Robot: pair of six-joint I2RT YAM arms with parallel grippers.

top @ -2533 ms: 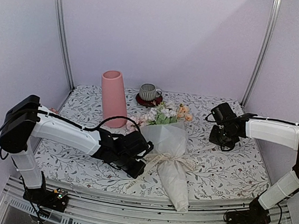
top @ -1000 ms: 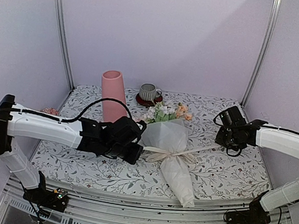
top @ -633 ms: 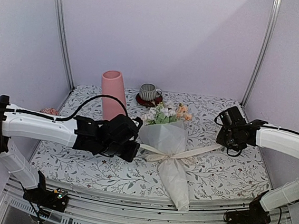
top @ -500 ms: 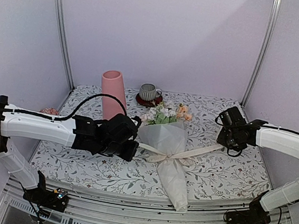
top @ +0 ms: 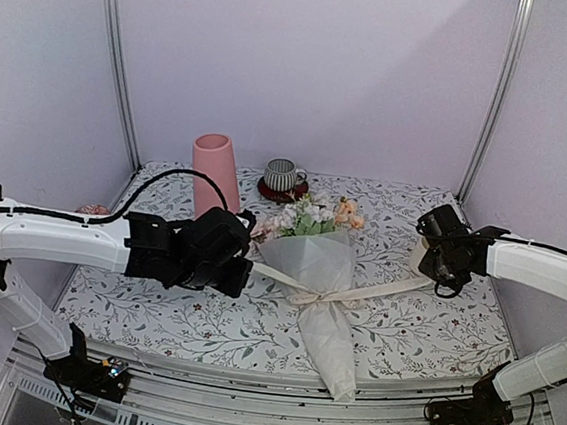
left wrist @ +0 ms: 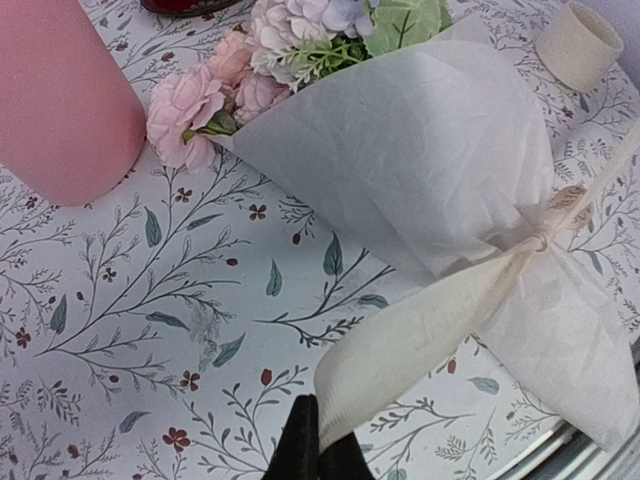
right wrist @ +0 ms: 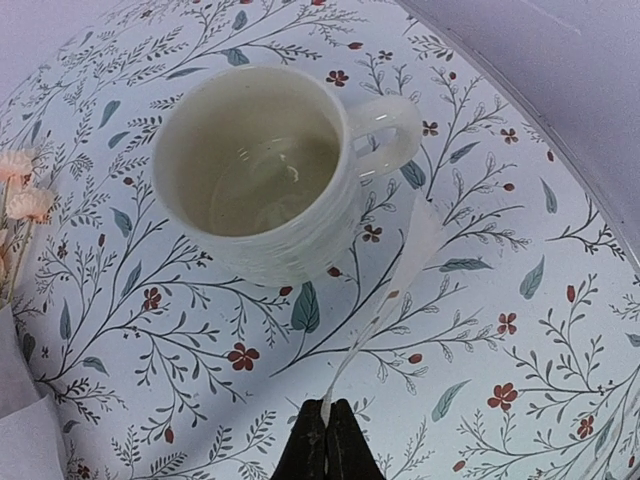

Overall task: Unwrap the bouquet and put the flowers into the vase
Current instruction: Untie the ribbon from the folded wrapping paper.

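Observation:
The bouquet lies mid-table, a white paper cone with its blooms pointing to the back. Its cream ribbon is stretched out flat to both sides of the knot. My left gripper is shut on the ribbon's left end, its fingers pinched on the tip. My right gripper is shut on the right end, seen thin and edge-on. The pink vase stands upright at the back left, and its side shows beside the pink flowers.
A grey striped mug sits on a red coaster at the back centre. A cream mug stands empty just ahead of my right gripper. The bouquet's narrow tail sticks out over the table's front edge.
Both grippers have drawn apart, the left one leftward and back, the right one rightward. The ribbon's ends have pulled out taut, but it is still knotted around the bouquet.

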